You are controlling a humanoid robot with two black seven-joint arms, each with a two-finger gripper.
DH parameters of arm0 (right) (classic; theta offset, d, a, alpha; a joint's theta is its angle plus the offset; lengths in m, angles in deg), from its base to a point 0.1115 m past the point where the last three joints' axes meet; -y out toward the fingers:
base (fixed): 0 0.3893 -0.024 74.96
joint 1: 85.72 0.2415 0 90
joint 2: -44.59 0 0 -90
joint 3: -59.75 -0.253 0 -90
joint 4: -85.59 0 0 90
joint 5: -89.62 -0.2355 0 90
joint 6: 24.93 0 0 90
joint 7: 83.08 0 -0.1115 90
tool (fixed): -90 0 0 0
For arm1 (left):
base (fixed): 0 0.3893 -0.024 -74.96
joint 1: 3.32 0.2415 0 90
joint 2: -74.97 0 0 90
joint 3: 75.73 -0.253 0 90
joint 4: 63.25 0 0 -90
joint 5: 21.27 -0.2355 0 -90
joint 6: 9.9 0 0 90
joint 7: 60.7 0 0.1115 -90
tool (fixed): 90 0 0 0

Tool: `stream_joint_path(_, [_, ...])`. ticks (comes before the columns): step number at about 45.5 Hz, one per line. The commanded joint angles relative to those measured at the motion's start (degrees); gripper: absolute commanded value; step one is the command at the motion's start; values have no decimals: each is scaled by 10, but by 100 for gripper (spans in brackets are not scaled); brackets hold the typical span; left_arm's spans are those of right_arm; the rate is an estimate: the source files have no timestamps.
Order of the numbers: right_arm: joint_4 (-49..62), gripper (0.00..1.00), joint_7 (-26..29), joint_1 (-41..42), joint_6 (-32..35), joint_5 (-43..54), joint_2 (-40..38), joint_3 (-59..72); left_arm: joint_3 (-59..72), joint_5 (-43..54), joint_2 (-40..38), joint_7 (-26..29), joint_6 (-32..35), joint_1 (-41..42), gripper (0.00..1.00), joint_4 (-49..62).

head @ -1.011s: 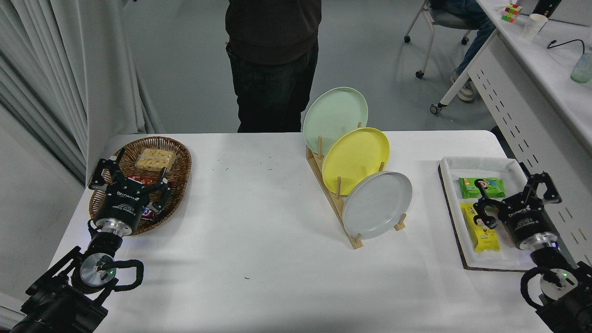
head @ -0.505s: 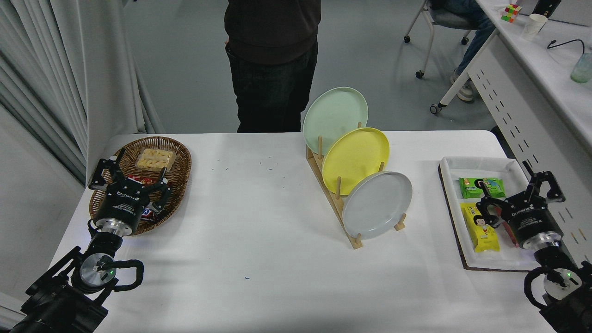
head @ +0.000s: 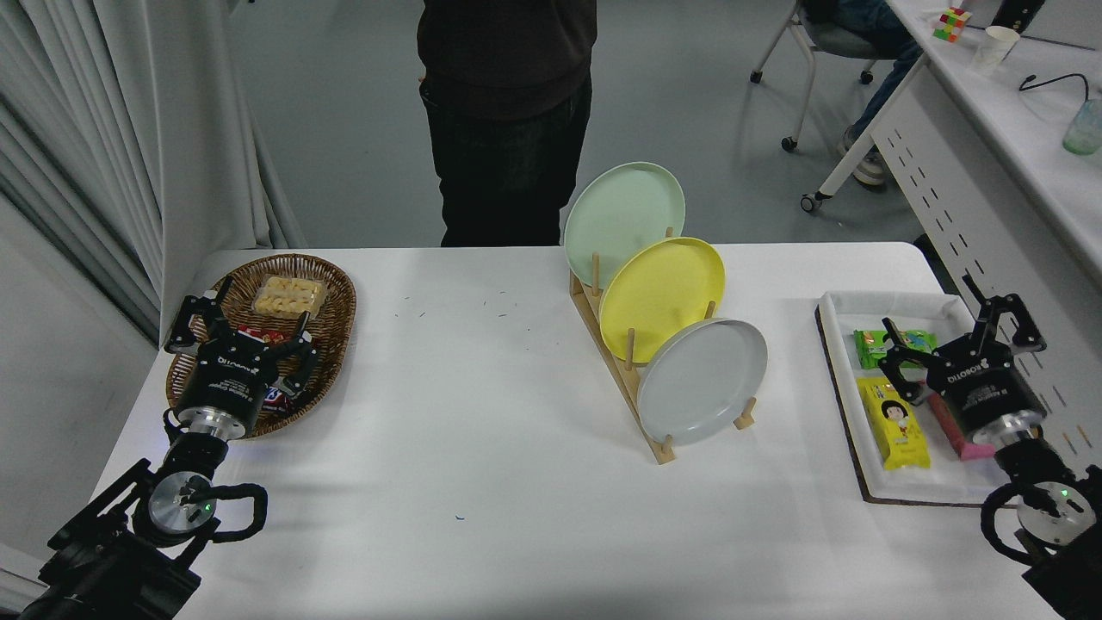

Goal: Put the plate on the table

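Three plates: all in the wooden rack (head: 639, 392), none on the table (head: 482, 413) yet.
Grey plate (head: 702, 381): upright in the nearest slot, untouched.
Right gripper (head: 951, 331): spread, empty, over the snack tray (head: 887, 303), well apart to the plate's right.
Left gripper (head: 237, 325): parked, spread, by the wicker basket (head: 331, 284).
Remaining: reach, grasp, lift, set down.

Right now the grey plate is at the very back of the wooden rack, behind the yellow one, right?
Not quite. The head view shows the grey plate in the front slot of the wooden rack, in front of the yellow plate; the mint-green plate is at the back.
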Motion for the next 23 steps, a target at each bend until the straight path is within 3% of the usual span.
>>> stream_joint_path(1, [-89,100,1,-24,-32,0,-55,16,0,0,0,0,0,0,98,0])
stream_joint_path(12, [-188,100,3,-40,-129,-4,-95,26,0,0,0,0,0,0,98,0])
stream_joint_path(23, [-223,100,3,-30,-143,-48,-124,97,0,0,0,0,0,0,98,0])
